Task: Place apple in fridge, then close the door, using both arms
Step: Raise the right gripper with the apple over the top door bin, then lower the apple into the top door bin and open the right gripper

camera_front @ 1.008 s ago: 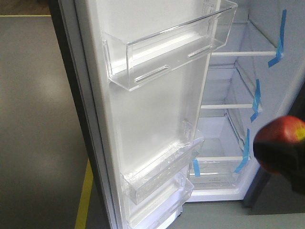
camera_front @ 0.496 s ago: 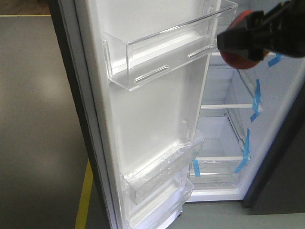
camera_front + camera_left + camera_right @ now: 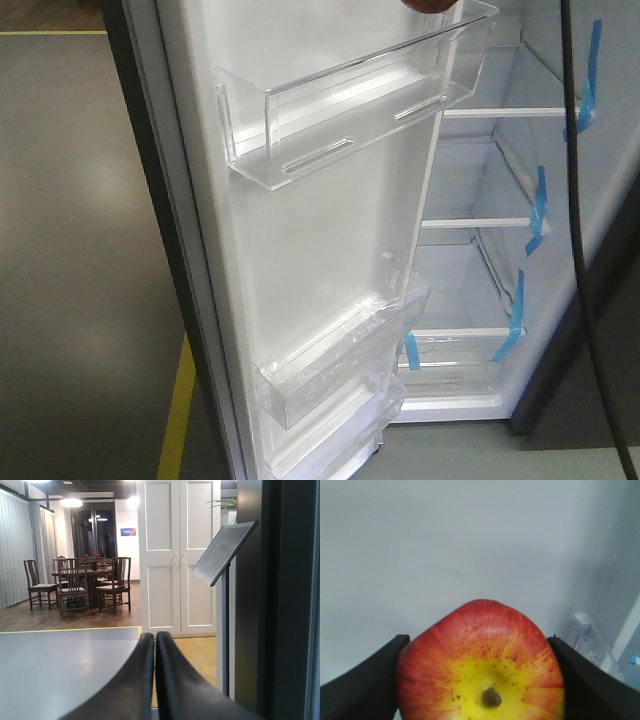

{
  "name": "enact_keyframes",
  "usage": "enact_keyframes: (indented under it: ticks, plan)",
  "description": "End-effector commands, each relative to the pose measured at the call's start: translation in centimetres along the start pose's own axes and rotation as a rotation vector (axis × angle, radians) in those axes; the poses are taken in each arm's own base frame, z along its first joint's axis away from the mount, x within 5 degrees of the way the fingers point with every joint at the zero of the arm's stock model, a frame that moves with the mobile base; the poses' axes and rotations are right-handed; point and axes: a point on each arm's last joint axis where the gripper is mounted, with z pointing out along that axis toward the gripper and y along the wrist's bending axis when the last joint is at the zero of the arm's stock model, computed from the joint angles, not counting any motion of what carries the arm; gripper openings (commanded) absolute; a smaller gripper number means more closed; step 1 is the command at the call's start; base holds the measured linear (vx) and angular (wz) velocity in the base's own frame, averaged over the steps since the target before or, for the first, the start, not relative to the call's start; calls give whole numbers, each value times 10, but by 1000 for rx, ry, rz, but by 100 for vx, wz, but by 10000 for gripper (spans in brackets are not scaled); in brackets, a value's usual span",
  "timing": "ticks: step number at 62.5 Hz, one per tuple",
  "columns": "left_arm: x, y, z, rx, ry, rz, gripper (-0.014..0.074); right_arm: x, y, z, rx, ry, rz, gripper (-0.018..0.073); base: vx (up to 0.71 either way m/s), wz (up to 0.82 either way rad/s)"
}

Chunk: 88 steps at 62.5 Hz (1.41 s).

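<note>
The apple [image 3: 480, 670] is pinched between the right jaws, just above the door's [image 3: 300, 250] top bin [image 3: 350, 110], the fridge's [image 3: 612, 140] shelves [image 3: 505, 112] lying to its right; the left jaws are pressed together.

Black curved fingers [image 3: 132, 680], left hand [image 3: 155, 637]; ribbed black pads [image 3: 362, 682], right hand [image 3: 479, 647]; black cable [image 3: 577, 250]

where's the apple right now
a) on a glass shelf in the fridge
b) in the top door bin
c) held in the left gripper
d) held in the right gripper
d: the right wrist view shows the apple pinched on both sides by the right gripper, stem end facing the camera, while the left gripper is shut on nothing.
</note>
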Motion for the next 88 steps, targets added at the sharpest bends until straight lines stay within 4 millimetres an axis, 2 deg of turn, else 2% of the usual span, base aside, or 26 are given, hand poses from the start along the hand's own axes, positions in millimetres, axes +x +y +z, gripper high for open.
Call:
enact_keyframes:
  ticks: [1, 12, 28, 44, 50, 57, 70, 77, 88]
  plan:
    - [0, 0, -2, 2, -68, -6, -6, -28, -3, -10, 51, -187, -16, 391, 0, 0]
    - [0, 0, -2, 2, -68, -6, -6, -23, -13, 15, 83, -219, -3, 391, 0, 0]
    - [0, 0, -2, 2, -68, -6, -6, -6, -16, 40, 57, -116, 9, 406, 0, 0]
    - [0, 0, -2, 2, -68, -6, -6, 1, -16, 45, 42, -66, 13, 580, 0, 0]
    - [0, 0, -2, 2, -68, -6, -6, -3, -14, 39, 41, -80, 14, 627, 0, 0]
    - [0, 0, -2, 2, -68, -6, -6, -11, -11, 24, 42, -109, 7, 632, 0, 0]
    - [0, 0, -2, 2, -68, -6, -6, -23, 0, -18, 35, -148, -7, 603, 0, 0]
    - [0, 0, -2, 2, -68, -6, -6, -11, 5, -36, 58, -173, -4, 578, 0, 0]
    - [0, 0, -2, 2, -68, -6, -6, 34, 14, -67, 85, -143, 22, 571, 0, 0]
